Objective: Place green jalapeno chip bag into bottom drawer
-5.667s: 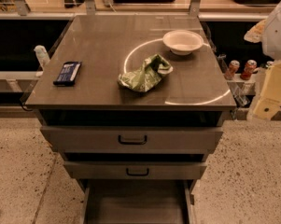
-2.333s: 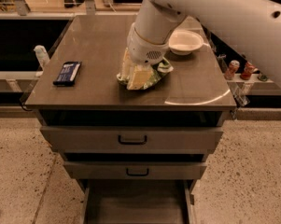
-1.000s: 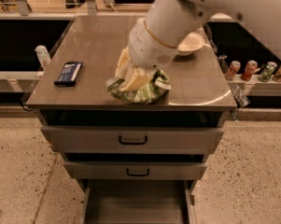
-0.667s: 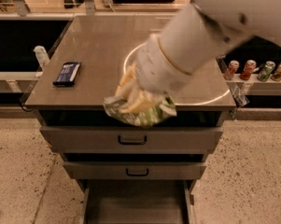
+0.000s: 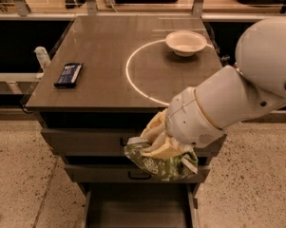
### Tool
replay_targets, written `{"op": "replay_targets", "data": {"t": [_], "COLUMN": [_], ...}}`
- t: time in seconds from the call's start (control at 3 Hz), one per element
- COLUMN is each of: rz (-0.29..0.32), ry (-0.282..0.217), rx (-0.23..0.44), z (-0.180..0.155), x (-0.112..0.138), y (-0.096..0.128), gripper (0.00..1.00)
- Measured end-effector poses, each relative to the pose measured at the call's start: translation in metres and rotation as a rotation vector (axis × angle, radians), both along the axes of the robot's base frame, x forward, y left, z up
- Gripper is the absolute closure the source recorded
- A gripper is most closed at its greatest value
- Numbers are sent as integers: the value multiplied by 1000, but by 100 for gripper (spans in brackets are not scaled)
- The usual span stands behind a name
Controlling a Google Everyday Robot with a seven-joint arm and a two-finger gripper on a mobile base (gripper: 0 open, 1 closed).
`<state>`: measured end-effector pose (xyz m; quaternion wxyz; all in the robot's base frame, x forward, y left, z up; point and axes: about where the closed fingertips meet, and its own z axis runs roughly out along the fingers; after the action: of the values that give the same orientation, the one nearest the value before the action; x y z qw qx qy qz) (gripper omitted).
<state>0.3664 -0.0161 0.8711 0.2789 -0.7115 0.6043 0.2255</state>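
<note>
camera view: the cream pincer (image 5: pixel 157 142) clenches the crumpled shiny green chip bag (image 5: pixel 164 166) above the open grey metal bottom drawer (image 5: pixel 133 207), so it can drop in.

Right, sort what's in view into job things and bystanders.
For the job: green chip bag, held in the gripper in front of the upper drawers, jaws shut on it; open bottom drawer below.
Just lying about: white bowl, dark-blue packet, both on the cabinet top.
</note>
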Motion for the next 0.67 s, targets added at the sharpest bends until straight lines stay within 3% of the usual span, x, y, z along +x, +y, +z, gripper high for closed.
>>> {"op": "replay_targets", "data": {"t": [0.33, 0.67], "rz": [-4, -81], "ry": [-10, 3], "rx": [-5, 26], "z": [1, -32], "x": [-2, -10], "y": [2, -5], "gripper": [100, 100]}}
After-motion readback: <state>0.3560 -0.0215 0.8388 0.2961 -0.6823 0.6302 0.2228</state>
